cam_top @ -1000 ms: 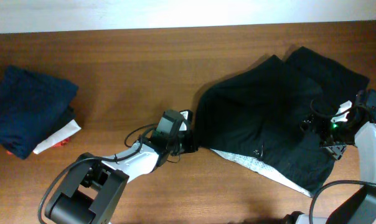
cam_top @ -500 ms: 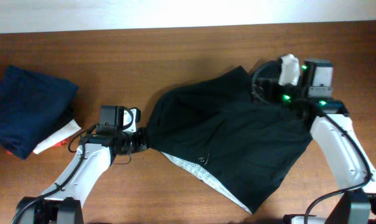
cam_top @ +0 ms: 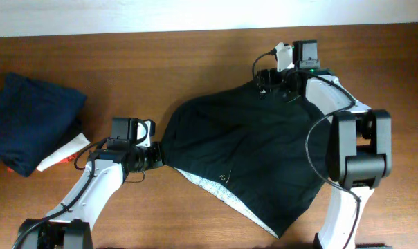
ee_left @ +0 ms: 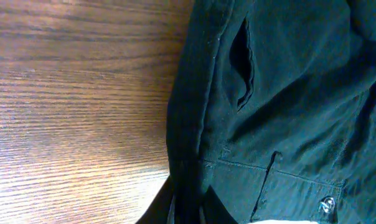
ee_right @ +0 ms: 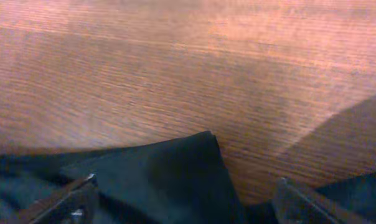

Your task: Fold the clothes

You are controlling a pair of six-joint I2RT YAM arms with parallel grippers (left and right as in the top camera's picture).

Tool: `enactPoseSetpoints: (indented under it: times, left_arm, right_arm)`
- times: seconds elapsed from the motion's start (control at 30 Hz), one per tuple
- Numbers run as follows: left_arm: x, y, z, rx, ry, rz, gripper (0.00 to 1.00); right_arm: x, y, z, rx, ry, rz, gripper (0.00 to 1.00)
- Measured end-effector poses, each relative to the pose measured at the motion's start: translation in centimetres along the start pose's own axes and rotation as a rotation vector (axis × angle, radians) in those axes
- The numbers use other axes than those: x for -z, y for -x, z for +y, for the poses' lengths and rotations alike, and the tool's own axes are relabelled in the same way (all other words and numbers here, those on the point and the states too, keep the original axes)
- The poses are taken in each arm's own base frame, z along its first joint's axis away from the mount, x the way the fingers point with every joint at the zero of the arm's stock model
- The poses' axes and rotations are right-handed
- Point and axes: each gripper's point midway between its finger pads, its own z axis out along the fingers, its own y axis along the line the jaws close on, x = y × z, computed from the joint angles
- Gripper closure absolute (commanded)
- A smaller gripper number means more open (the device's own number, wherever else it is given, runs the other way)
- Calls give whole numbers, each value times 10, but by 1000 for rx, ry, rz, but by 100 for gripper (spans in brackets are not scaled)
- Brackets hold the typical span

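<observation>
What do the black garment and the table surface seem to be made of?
The black garment: probably a woven, cotton-like cloth, matte; stitched seams and a pocket slit show. The table: wood or wood-look laminate, slightly glossy; brown grain lines with light reflections.

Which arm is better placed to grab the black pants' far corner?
Right. The right gripper is open at that corner of the black pants; the left gripper is shut on the opposite edge.

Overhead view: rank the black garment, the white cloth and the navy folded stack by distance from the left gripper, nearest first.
1. black garment: its left edge is pinched in the left gripper.
2. white cloth: off to the gripper's left, poking out from under the stack.
3. navy folded stack: at the table's far left, beyond the white cloth.
</observation>
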Motion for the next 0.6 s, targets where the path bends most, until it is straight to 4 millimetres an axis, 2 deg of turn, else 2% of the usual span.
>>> enactPoseSetpoints:
  times: [0.07, 0.13, 0.17, 0.2, 0.3, 0.33, 0.4, 0.43, 0.47, 0.53, 0.57, 0.6]
  left_arm:
    - [0, 2, 1, -2, 7, -8, 91]
    - [0, 2, 2, -2, 12, -10, 90]
    - [0, 2, 2, -3, 12, -11, 90]
    - [0, 3, 3, -3, 16, -12, 90]
    - [0, 3, 3, -3, 18, -14, 90]
    - [0, 4, 3, -4, 18, -17, 90]
    - [0, 4, 3, -5, 20, -19, 90]
    - [0, 5, 3, -5, 20, -21, 90]
    - [0, 5, 4, -6, 23, -23, 90]
    - [0, 5, 4, -5, 24, -22, 90]
    - [0, 5, 4, -5, 25, -22, 90]
    - [0, 5, 4, -5, 27, -22, 85]
  right_arm:
    - [-11, -8, -1, 3, 0, 17, 31]
    - [-18, -9, 3, 18, 6, 13, 73]
    - [-20, -6, 5, 30, 6, 3, 91]
    - [-21, -3, 8, 48, 9, -11, 96]
    - [-21, -1, 12, 50, 10, -10, 96]
    - [-18, 6, 12, 53, 10, -19, 96]
    - [-2, 53, 19, 83, 9, -105, 96]
    - [10, 84, 26, 111, 10, -177, 83]
    - [37, 143, 44, 177, 17, -343, 0]
    - [67, 196, 71, 255, 32, -539, 1]
    - [78, 207, 91, 283, 51, -580, 1]
    - [75, 202, 97, 282, 60, -552, 1]
